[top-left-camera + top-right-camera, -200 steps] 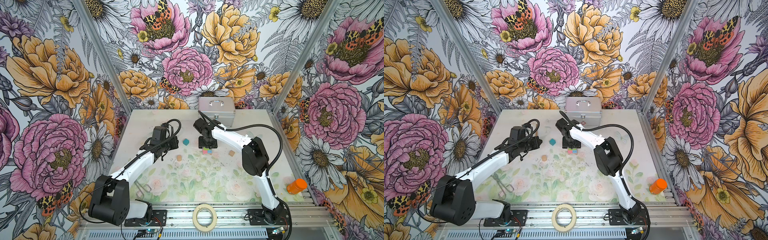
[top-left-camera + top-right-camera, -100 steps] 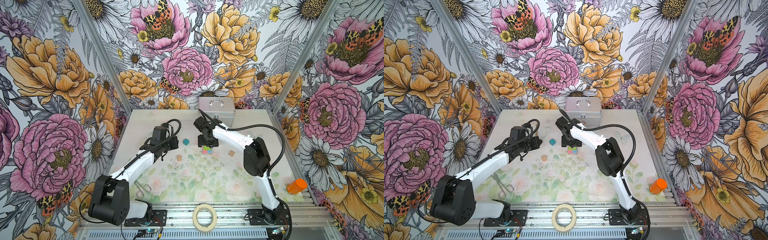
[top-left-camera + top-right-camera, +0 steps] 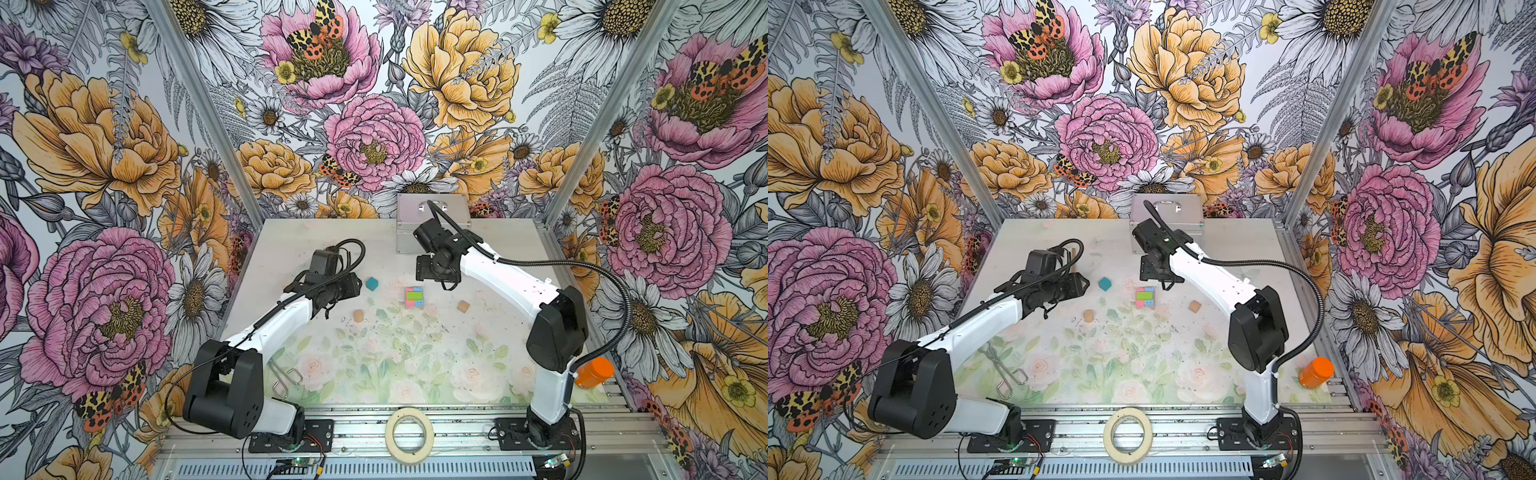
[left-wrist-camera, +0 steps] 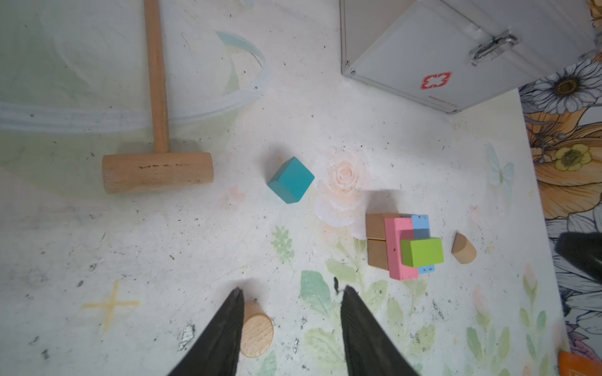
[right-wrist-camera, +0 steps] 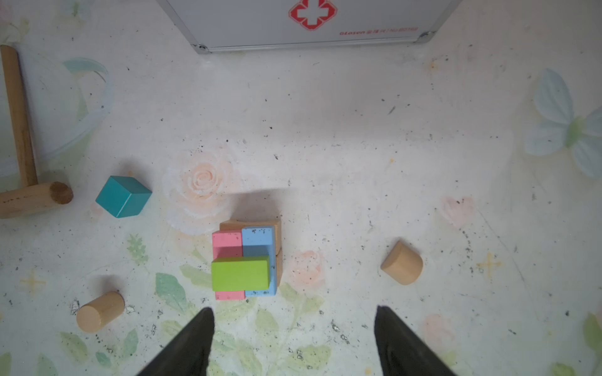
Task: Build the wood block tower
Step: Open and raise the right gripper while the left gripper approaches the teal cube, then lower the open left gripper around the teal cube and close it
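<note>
A: Any container on the table [image 3: 415, 357]?

B: One; the silver case [image 3: 457, 208] stands at the far edge, about midway along it, lid down, so what is inside cannot be told

A: Where is the tower [image 5: 246, 260]?

B: In the far half, near the middle, in front of the case and apart from it; tan blocks at the bottom, a pink and a light blue brick side by side on them, a green brick across the top; the teal cube [image 5: 123, 196] sits to its left; the left tan cylinder [image 4: 256, 330] and the right tan cylinder [image 5: 402, 263] lie loose on either side

A: Grippers?

B: The left gripper [image 4: 291, 289] has its jaws apart with nothing between them; one finger crosses the left tan cylinder, contact unclear; the right gripper [image 5: 294, 308] is spread wide, empty, near the tower

A: Room to move?

B: The T-shaped wooden piece [image 4: 156, 172] lies toward the far left; the orange bottle [image 3: 592, 372] sits by the front right corner; the widest open stretch runs from the blocks to the front edge
</note>
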`<act>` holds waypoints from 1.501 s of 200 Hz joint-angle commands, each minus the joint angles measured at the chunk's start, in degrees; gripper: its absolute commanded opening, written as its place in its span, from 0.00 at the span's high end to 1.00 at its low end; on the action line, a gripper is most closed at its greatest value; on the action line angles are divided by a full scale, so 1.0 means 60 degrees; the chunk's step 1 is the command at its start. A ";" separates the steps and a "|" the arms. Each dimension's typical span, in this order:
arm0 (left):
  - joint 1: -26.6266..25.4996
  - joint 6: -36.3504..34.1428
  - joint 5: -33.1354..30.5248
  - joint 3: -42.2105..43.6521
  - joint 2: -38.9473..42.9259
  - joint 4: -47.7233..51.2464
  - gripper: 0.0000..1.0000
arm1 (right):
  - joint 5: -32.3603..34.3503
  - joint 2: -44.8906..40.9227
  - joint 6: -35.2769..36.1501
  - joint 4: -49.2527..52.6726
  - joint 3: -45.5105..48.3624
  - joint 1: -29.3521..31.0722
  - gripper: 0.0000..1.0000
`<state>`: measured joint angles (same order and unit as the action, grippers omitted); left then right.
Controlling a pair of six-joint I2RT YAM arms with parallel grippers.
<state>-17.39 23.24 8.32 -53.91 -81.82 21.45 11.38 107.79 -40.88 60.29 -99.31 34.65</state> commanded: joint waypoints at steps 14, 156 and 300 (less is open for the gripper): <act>-0.0748 -0.0148 -0.0978 -0.1285 -0.0767 0.0819 0.24 | 0.0140 -0.1083 -0.0069 -0.1258 0.1565 -0.0373 0.21; -0.1398 -0.1772 -0.2677 -0.5249 -0.4972 0.3207 0.25 | -0.0498 -0.3240 0.0214 -0.3204 0.5101 -0.1538 0.20; -0.0470 -0.5535 0.0302 -0.5315 -0.5186 0.3125 0.35 | -0.1178 -0.3187 0.0326 -0.3677 0.5440 -0.1791 0.19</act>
<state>-19.92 -5.41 6.57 -83.81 -111.98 40.29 4.80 89.67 -39.40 39.70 -66.89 24.29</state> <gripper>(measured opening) 0.654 0.807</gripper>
